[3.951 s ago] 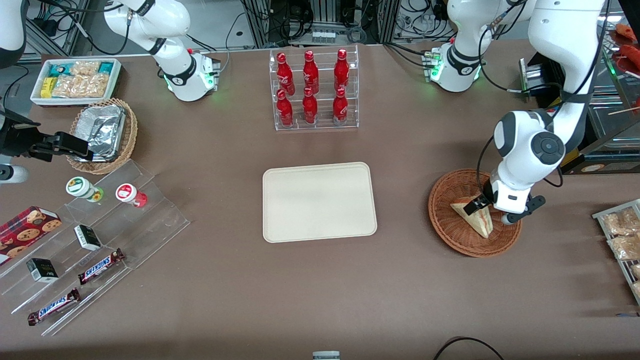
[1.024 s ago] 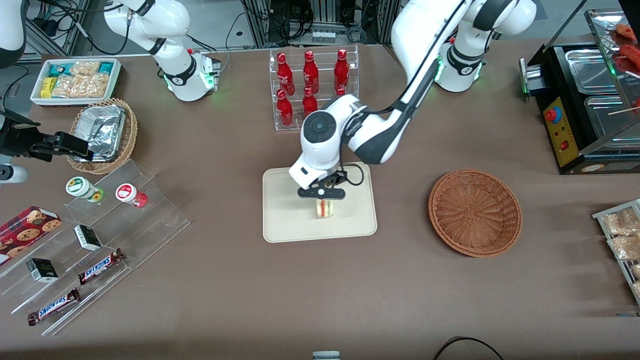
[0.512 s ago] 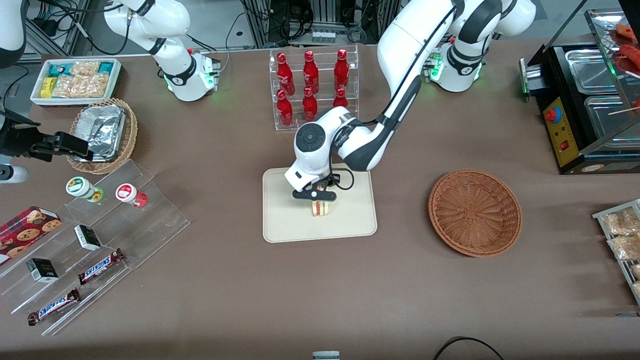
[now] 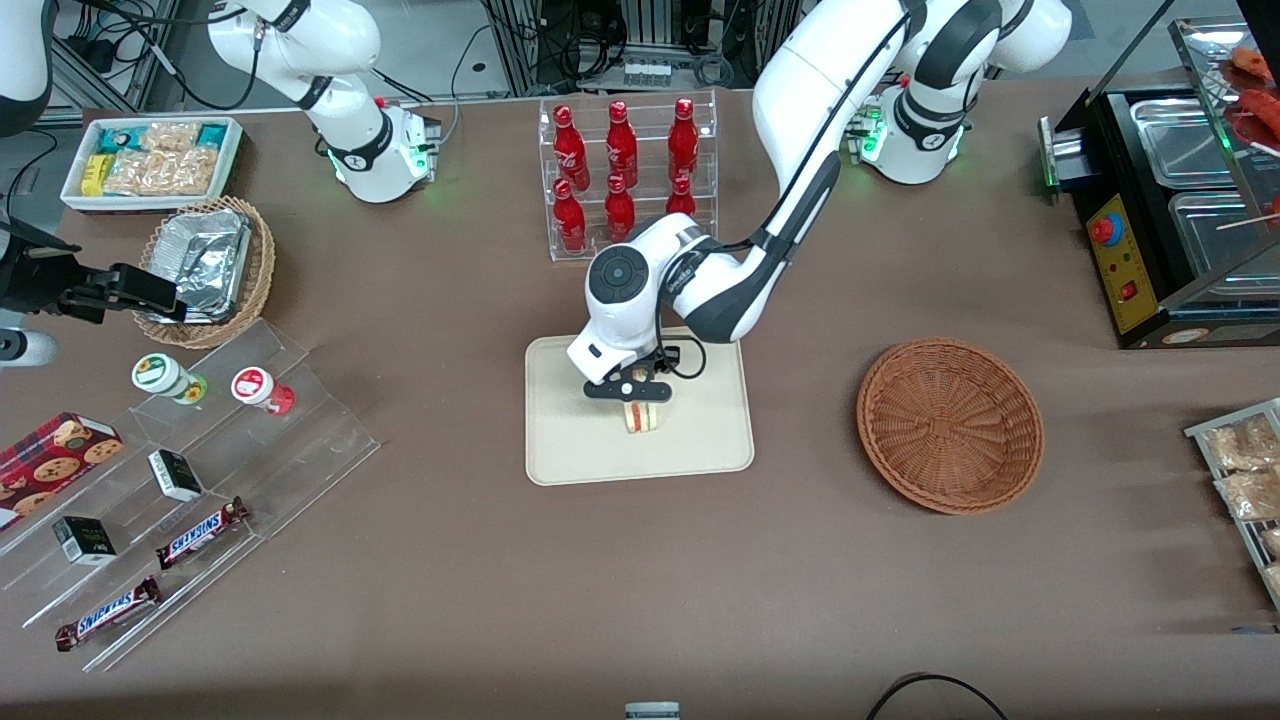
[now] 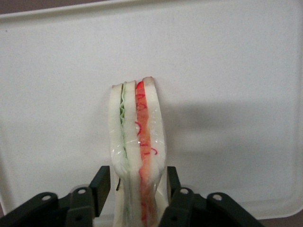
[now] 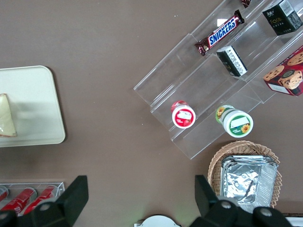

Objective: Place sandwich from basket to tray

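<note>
Pinching the sandwich [image 4: 643,417] on edge, the end effector [image 4: 631,392] sits at its 12 o'clock over the tray [image 4: 560,450].

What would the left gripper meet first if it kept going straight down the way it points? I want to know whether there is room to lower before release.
The gripper points down with the sandwich between its fingers. Below is the tray; the sandwich would likely touch first.

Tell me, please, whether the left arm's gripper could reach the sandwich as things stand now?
Yes, it seems so: the gripper is over the tray, and its fingers already flank the sandwich with nothing between.
</note>
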